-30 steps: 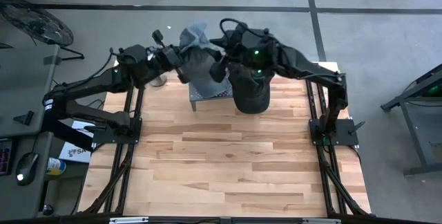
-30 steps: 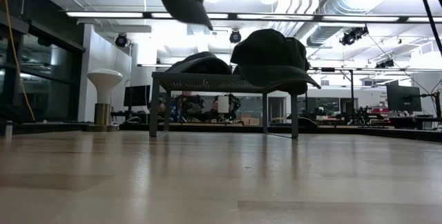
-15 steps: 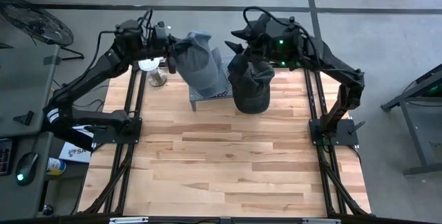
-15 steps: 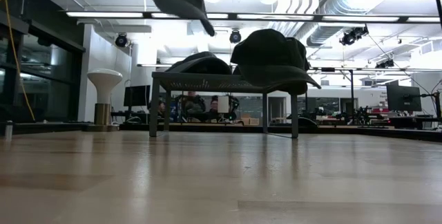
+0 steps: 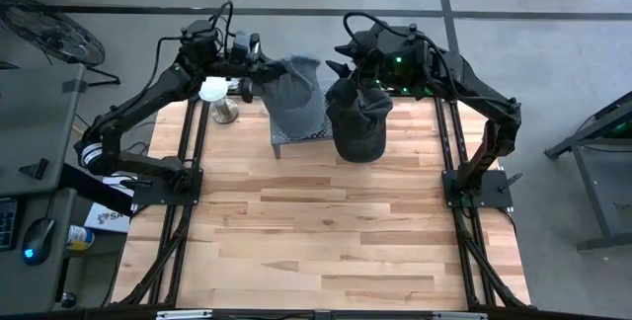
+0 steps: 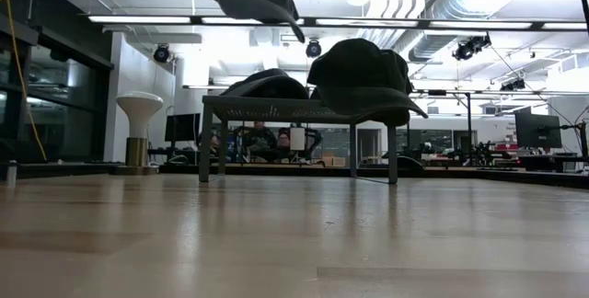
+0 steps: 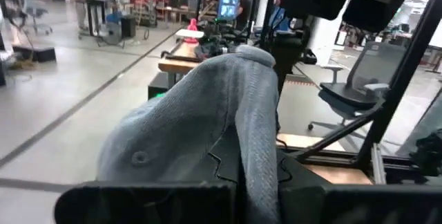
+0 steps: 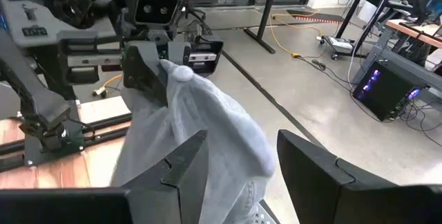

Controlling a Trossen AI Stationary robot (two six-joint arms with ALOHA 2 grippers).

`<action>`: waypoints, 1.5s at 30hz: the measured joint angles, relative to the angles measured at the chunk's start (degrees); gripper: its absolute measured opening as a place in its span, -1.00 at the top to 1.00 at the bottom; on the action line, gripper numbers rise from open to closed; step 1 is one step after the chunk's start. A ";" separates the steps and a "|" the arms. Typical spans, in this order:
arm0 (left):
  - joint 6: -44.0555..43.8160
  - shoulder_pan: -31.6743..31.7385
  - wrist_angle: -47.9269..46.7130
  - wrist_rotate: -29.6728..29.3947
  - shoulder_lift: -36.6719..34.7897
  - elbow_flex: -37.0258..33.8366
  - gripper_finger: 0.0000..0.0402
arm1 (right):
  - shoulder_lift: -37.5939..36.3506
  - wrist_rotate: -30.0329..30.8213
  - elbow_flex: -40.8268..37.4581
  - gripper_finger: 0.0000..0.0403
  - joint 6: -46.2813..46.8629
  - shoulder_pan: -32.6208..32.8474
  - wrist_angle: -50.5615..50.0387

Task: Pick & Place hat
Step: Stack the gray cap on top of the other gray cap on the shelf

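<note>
- Pale wooden planks make up the worktop (image 5: 316, 231), and its near half is seen bare in the high view.
- A small dark metal stand (image 6: 294, 109) with thin legs is set at the far middle of the worktop.
- A dark cap (image 5: 357, 134) is seen draped over the right side of the stand, its brim hanging past the edge; in the low view a second dark cap (image 6: 267, 85) is seen lying on the stand's left part.
- A grey hat (image 5: 293, 95) is held in the air above the left part of the stand, clear of the stand top.
- The hat is gripped at its far left edge by the left pincer (image 5: 247, 63), which is clamped shut on the fabric; the grey cloth is seen bunched just beyond its fingers in the left wrist view.
- The right pincer (image 5: 348, 71) is held above the far right part of the stand, near the dark cap; its fingers (image 8: 183, 158) are seen parted with nothing between them, the grey hat lying beyond them.
- A white mushroom-shaped object (image 5: 212, 91) on a metal base is seen at the far left edge of the worktop.
- Desks and screens are seen in the room behind.
</note>
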 joint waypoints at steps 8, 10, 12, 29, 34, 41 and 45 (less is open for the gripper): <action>-0.12 0.00 -0.96 3.14 0.04 0.00 1.00 | 0.00 0.00 -0.02 0.18 0.37 0.00 -1.26; -0.12 0.00 -0.88 3.12 0.07 -0.07 1.00 | 0.00 0.00 -0.02 0.18 0.35 0.00 -1.25; -0.12 0.00 0.09 3.12 0.05 -0.96 1.00 | 0.00 0.02 -0.02 0.18 0.20 0.00 -1.25; -8.69 0.02 16.16 2.12 0.11 -12.38 1.00 | 0.02 0.00 -0.02 0.18 0.02 0.00 -1.26; -8.73 0.04 19.08 1.11 0.11 -14.47 1.00 | 0.02 0.00 -0.02 0.18 0.00 0.00 -1.25; -8.72 0.04 19.63 -0.24 2.89 -15.06 1.00 | 0.04 0.00 -0.02 0.18 0.00 0.00 -1.27; -8.90 0.92 20.09 -0.19 4.74 -15.06 1.00 | 0.04 0.00 -0.02 0.18 0.00 0.00 -1.29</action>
